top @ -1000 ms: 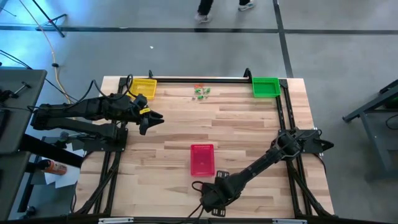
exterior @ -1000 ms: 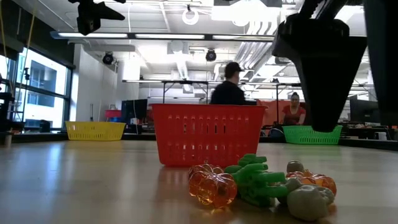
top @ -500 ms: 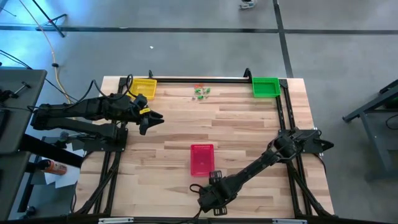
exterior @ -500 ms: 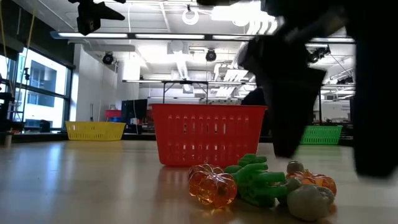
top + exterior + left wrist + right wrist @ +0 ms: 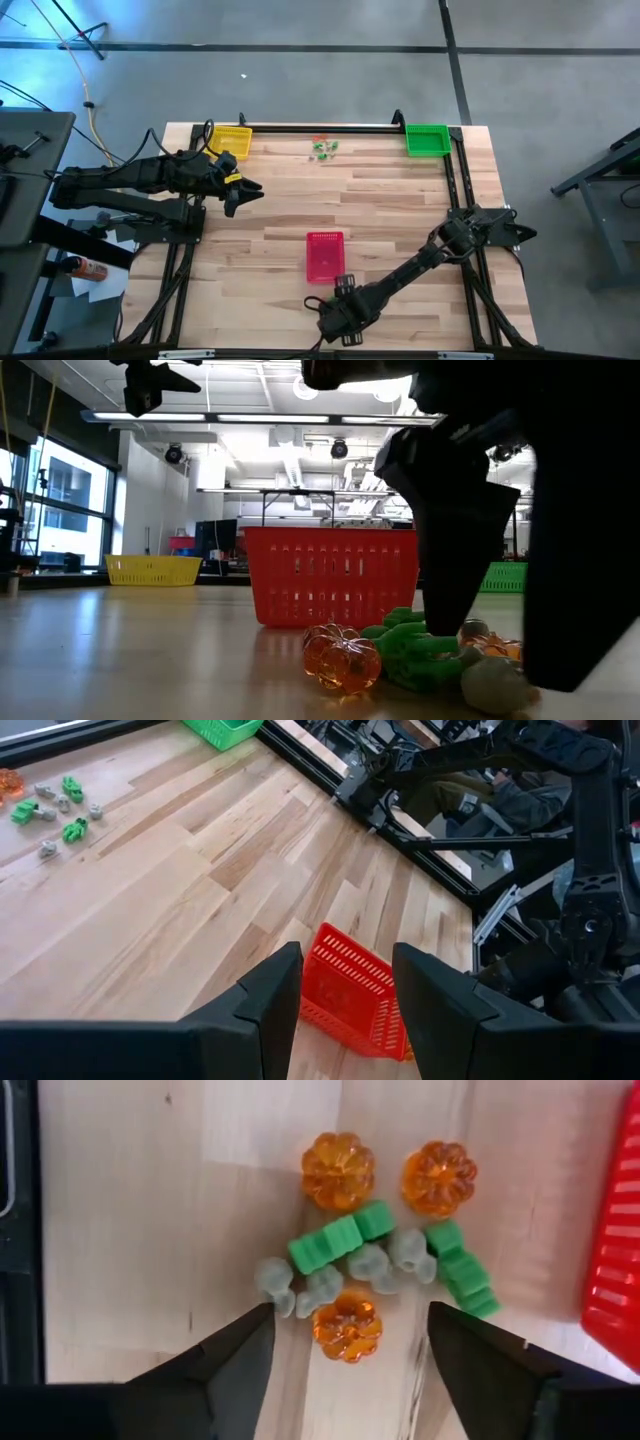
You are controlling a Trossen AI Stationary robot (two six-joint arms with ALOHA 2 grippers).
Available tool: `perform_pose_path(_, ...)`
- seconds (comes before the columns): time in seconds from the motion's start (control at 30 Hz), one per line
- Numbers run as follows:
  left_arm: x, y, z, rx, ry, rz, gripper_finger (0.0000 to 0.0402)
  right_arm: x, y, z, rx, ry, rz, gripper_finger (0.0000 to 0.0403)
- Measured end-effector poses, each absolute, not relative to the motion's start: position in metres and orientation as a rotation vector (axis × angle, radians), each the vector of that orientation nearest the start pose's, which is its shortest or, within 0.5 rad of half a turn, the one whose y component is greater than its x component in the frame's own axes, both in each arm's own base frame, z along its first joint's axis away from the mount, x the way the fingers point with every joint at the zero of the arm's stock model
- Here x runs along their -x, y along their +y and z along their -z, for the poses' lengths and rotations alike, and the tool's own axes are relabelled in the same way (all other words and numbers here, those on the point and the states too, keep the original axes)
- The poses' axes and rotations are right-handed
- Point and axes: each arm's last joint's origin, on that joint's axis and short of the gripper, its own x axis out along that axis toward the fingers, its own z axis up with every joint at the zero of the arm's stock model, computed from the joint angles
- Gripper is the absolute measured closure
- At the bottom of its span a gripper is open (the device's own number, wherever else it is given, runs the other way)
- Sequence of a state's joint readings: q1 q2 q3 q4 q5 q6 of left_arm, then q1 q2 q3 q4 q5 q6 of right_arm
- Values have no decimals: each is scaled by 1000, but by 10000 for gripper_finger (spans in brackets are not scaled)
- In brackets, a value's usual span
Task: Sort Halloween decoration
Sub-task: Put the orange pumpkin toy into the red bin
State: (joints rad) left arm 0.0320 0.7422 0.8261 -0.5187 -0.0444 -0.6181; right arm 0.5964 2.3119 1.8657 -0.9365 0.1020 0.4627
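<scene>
Since the earlier frames the right arm has swung a little along the tabletop edge opposite the yellow basket (image 5: 232, 138) and green basket (image 5: 427, 139). In the low view it now stands in front of the green basket and over the trinkets. The left arm has not shifted.

Right claw (image 5: 350, 1320): spread wide and empty. It is poised above a tight pile of Halloween decoration (image 5: 345, 1260) at that edge, just beside the red basket (image 5: 325, 255). Its two fingers straddle the pile, and an orange pumpkin (image 5: 346, 1327) lies directly between them. In the high view the arm hides this pile.

Left claw (image 5: 345, 970): fingers apart with nothing between them. It waits near the yellow-basket corner and faces across the tabletop. A second cluster (image 5: 323, 148) lies at the basket edge, between the yellow and green baskets.

Risks noted:
- The pieces touch one another (orange, green and grey mixed). A close at this spread would likely pinch more than one colour, or push the neighbours outward.
- The pumpkins look round and glossy. An off-centre pinch could squirt one away, possibly off the nearby edge.
- One finger stands close to the red basket. A sideways correction could clip its wall and drag it.
- A steep descent could press the fingertips onto the green piece (image 5: 330, 1245) instead of the wood.
</scene>
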Motion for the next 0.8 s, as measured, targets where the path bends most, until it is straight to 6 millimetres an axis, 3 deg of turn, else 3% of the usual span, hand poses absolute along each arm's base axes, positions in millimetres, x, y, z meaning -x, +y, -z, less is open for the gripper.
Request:
perform_pose_path(0.27,-152,6,-321,604,398,-207,252,-380,255,-142,65,1387,-114,216)
perform_pose_path(0.8,-152,6,-322,604,398,-207,252,-380,256,-139,38,1393,-108,277)
